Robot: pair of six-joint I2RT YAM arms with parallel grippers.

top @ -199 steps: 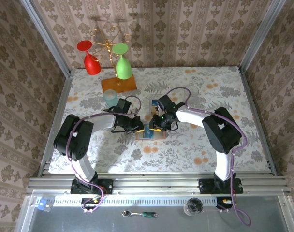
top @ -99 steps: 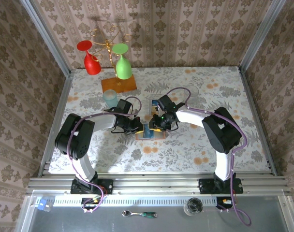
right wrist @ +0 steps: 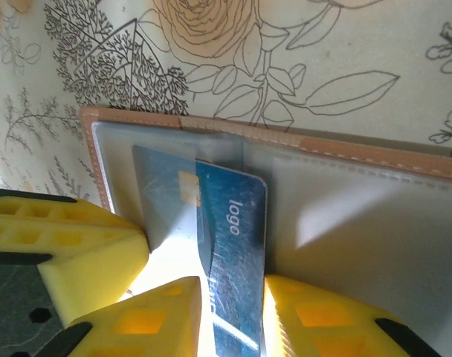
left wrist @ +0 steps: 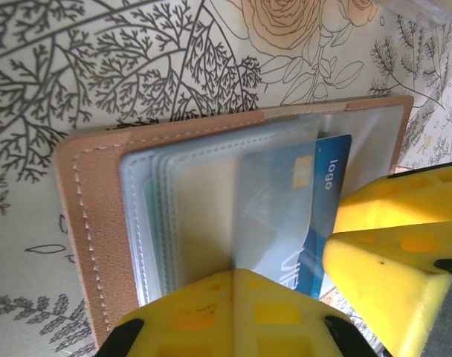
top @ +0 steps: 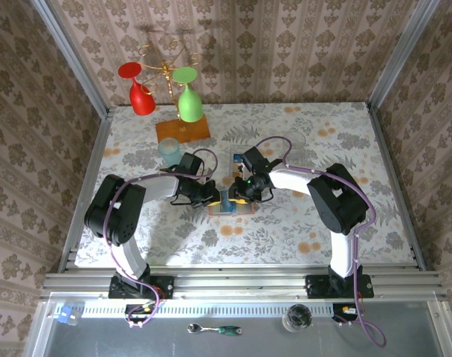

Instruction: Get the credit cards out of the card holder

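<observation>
The right pincer [right wrist: 232, 297] is closing on the exposed end of the blue card [right wrist: 230, 216], which is partly out of its clear sleeve. Beside it the left pincer [left wrist: 233, 305], closed, appears to press on the sleeves of the card holder [left wrist: 92, 223], which lies open on the table [left wrist: 137, 59]. The pull should probably run straight along the sleeve, flat and slow, with the left pinning the holder so it cannot drag. Both arms reach forward from the near edge, elbows splayed outward, wrists meeting at mid-table, well short of the glass rack [top: 183, 131].
</observation>
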